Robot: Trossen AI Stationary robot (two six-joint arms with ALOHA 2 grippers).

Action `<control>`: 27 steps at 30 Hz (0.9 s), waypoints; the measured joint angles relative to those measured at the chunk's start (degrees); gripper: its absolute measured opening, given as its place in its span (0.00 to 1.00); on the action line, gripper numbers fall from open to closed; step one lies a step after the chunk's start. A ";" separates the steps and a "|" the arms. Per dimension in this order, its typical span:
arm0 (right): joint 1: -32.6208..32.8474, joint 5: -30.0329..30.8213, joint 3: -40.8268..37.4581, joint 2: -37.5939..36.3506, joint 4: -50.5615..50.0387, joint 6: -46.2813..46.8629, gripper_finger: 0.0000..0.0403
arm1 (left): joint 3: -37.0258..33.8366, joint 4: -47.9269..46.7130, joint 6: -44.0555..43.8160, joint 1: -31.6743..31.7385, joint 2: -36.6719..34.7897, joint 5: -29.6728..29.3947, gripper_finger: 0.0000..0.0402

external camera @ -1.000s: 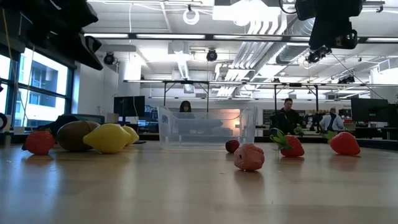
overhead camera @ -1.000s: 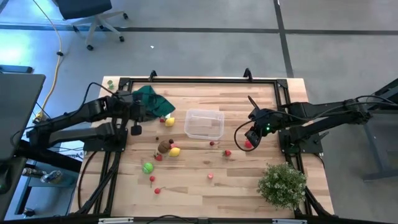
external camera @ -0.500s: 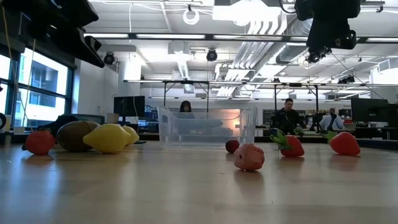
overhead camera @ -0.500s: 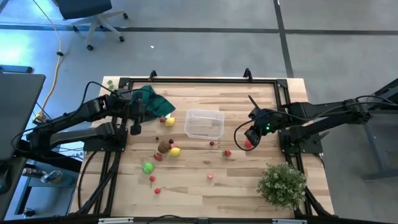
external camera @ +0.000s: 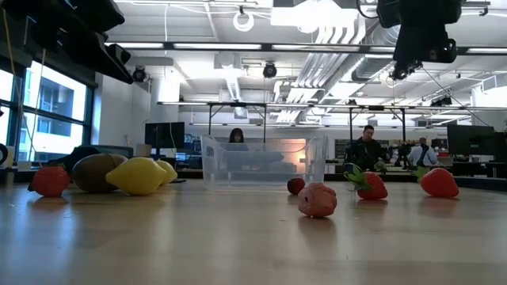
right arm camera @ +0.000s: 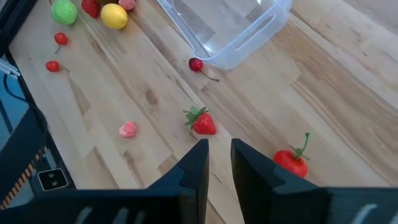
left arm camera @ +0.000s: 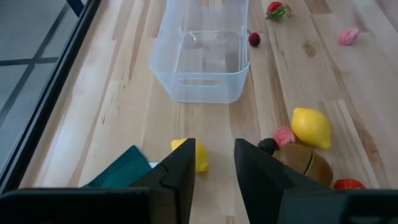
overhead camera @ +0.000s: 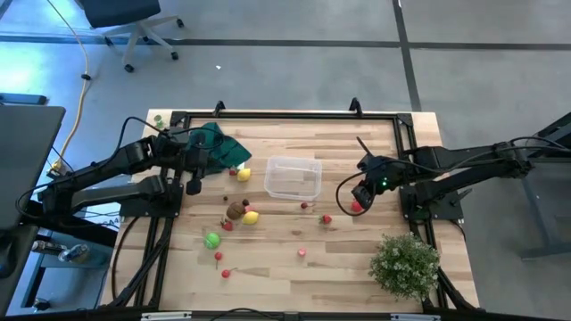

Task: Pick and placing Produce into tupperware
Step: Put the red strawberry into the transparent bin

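Observation:
The clear tupperware (overhead camera: 293, 176) stands empty near the table's middle, also in the left wrist view (left arm camera: 205, 62). Produce lies scattered on the wood around it: a yellow piece (left arm camera: 200, 155), a lemon (left arm camera: 311, 127), a brown kiwi (left arm camera: 305, 160), a green piece (overhead camera: 211, 239), a strawberry (right arm camera: 203, 122), a red tomato (right arm camera: 291, 160) and a cherry (right arm camera: 196, 64). My left gripper (left arm camera: 214, 168) hovers open above the table left of the tub, the yellow piece just beyond its fingers. My right gripper (right arm camera: 219, 162) hovers open right of the tub, above the strawberry and the tomato.
A dark green cloth (overhead camera: 219, 143) lies at the far left beside my left arm. A bushy pale-green plant (overhead camera: 406, 263) stands at the near right corner. Small red and pink pieces (overhead camera: 302, 252) dot the near half of the table. A black frame rims the table.

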 joint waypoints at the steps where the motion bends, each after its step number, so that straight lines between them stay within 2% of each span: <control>1: 0.00 -0.06 0.00 0.00 -0.12 0.85 0.15 | 0.00 0.00 0.00 0.00 0.00 0.00 0.25; 6: 0.00 0.18 0.00 0.00 -1.00 5.64 0.15 | 0.00 0.02 0.00 0.00 0.00 0.00 0.25; 11: 0.02 0.13 0.00 0.00 -6.88 12.91 0.16 | 0.00 0.06 0.00 0.00 0.00 -0.02 0.25; 23: 0.02 2.87 0.00 0.02 -10.48 12.32 0.40 | -0.02 0.07 0.00 0.00 0.00 -0.07 0.25; 27: 0.25 5.53 0.00 0.45 -12.91 19.95 0.43 | -0.02 0.07 0.00 0.00 0.00 -0.11 0.25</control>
